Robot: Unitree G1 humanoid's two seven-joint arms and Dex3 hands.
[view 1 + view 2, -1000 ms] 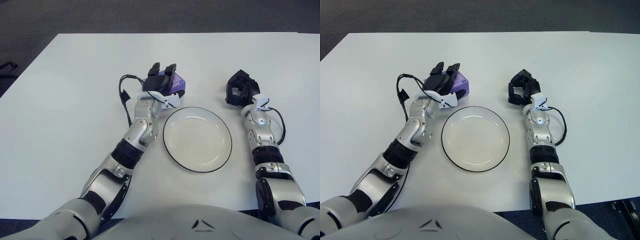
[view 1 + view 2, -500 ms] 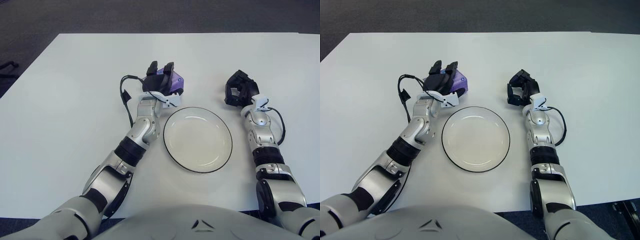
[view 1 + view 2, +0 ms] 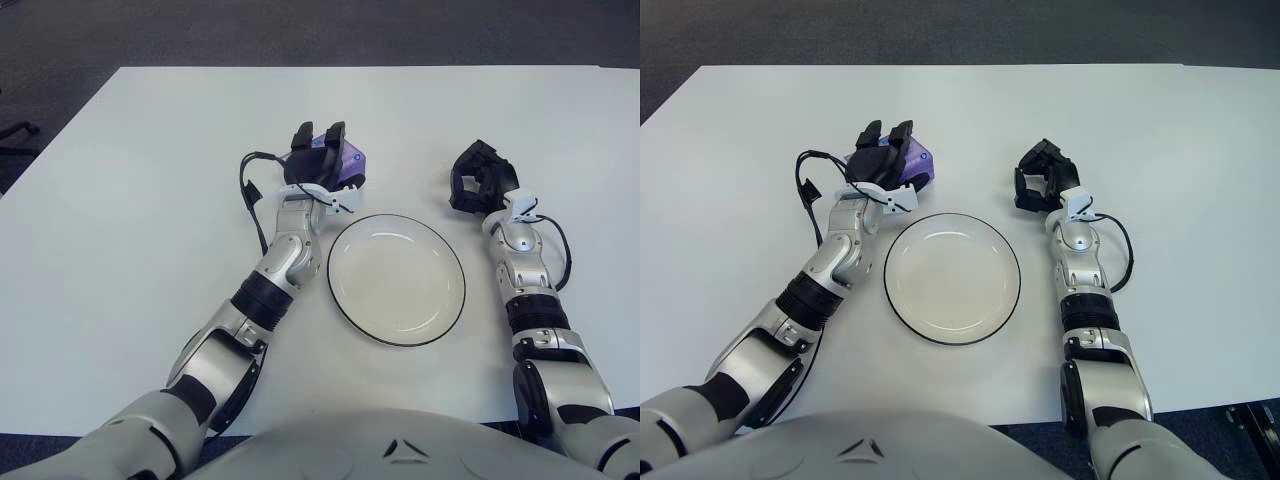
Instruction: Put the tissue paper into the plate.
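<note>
A purple tissue pack (image 3: 348,161) lies on the white table just beyond the upper left rim of the plate (image 3: 396,280). My left hand (image 3: 315,152) covers the pack from the left, its dark fingers curled over the top and closed on it. Only the pack's right end shows. The round white plate with a dark rim sits in the middle, with nothing in it. My right hand (image 3: 481,181) shows to the right of the plate with its fingers curled, holding nothing.
The white table (image 3: 150,200) extends far to the left, right and back. A black cable (image 3: 247,185) loops from my left wrist beside the pack. Dark floor lies beyond the table's far edge.
My left hand has shifted slightly away from me and to the left, and the purple pack went with it. The right hand and the plate have stayed put.
</note>
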